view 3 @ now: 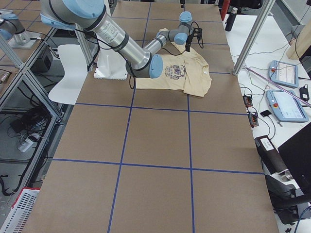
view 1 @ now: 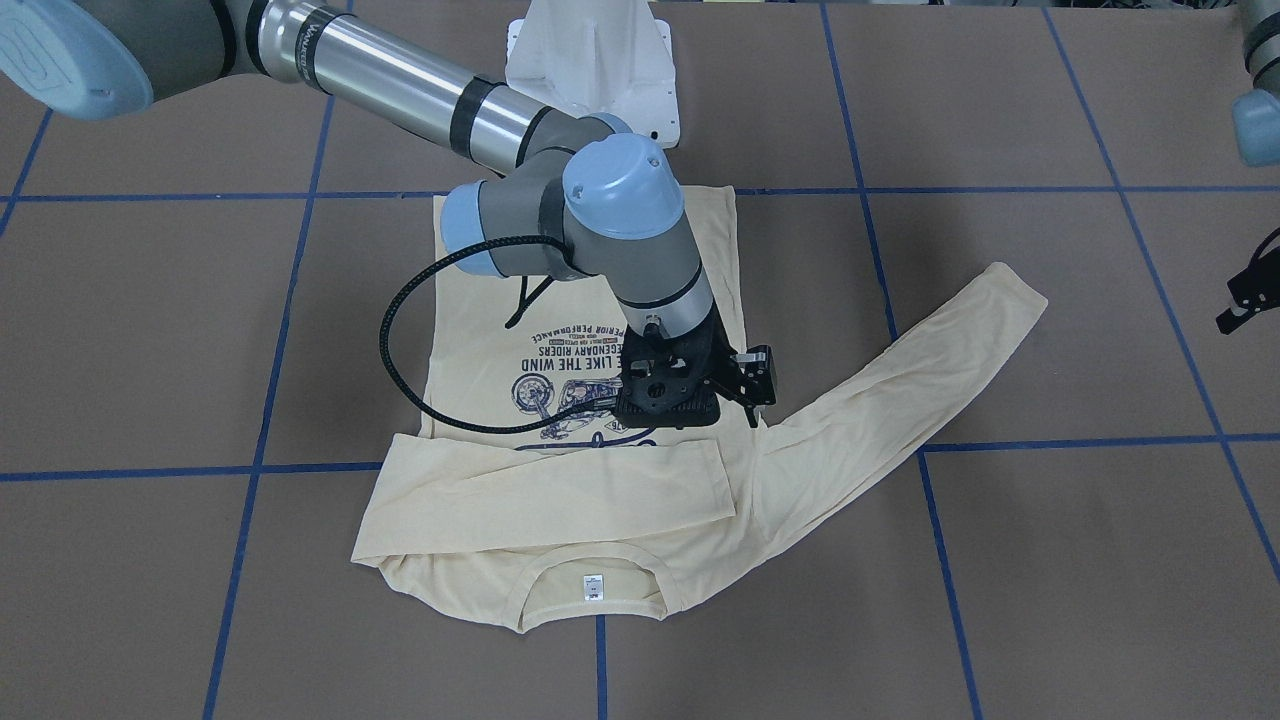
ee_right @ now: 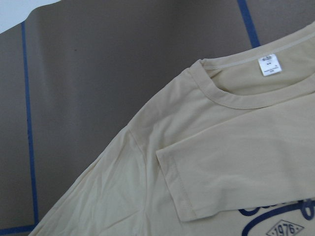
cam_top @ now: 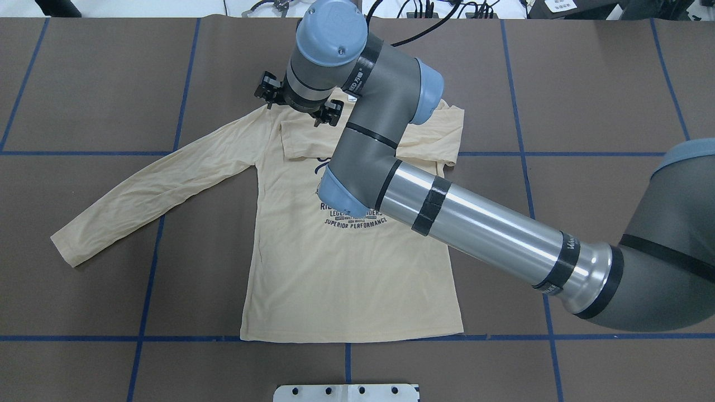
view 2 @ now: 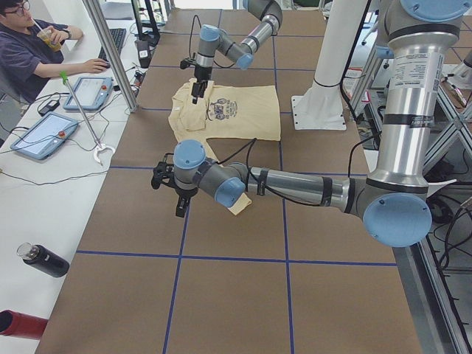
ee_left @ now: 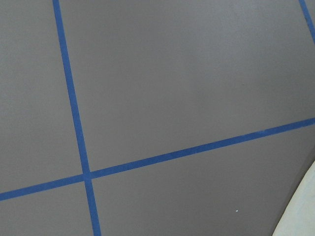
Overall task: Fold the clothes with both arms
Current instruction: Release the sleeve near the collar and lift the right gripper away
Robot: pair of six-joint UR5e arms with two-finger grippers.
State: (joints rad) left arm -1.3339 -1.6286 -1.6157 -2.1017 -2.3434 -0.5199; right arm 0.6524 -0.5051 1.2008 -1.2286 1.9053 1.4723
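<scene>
The cream-yellow T-shirt [view 1: 560, 500] lies flat and print up, with its collar and white neck tag [view 1: 592, 587] at the operators' side. One sleeve is folded across the chest, and its cuff [ee_right: 172, 172] shows in the right wrist view. The other sleeve [cam_top: 156, 190] stretches out flat to my left. My right gripper [view 1: 668, 418] hovers over the chest near the folded cuff; it looks open and holds nothing. My left gripper [view 1: 1245, 295] sits just off that sleeve's end, open and empty. The left wrist view shows bare table and a pale sliver [ee_left: 302, 211].
The white pedestal base [view 1: 590, 60] stands behind the shirt's hem. Blue tape lines [cam_top: 346, 338] grid the brown table. An operator [view 2: 29, 44] sits at a side desk with tablets and a bottle [view 2: 44, 259]. A white basket [view 3: 19, 208] sits on the floor.
</scene>
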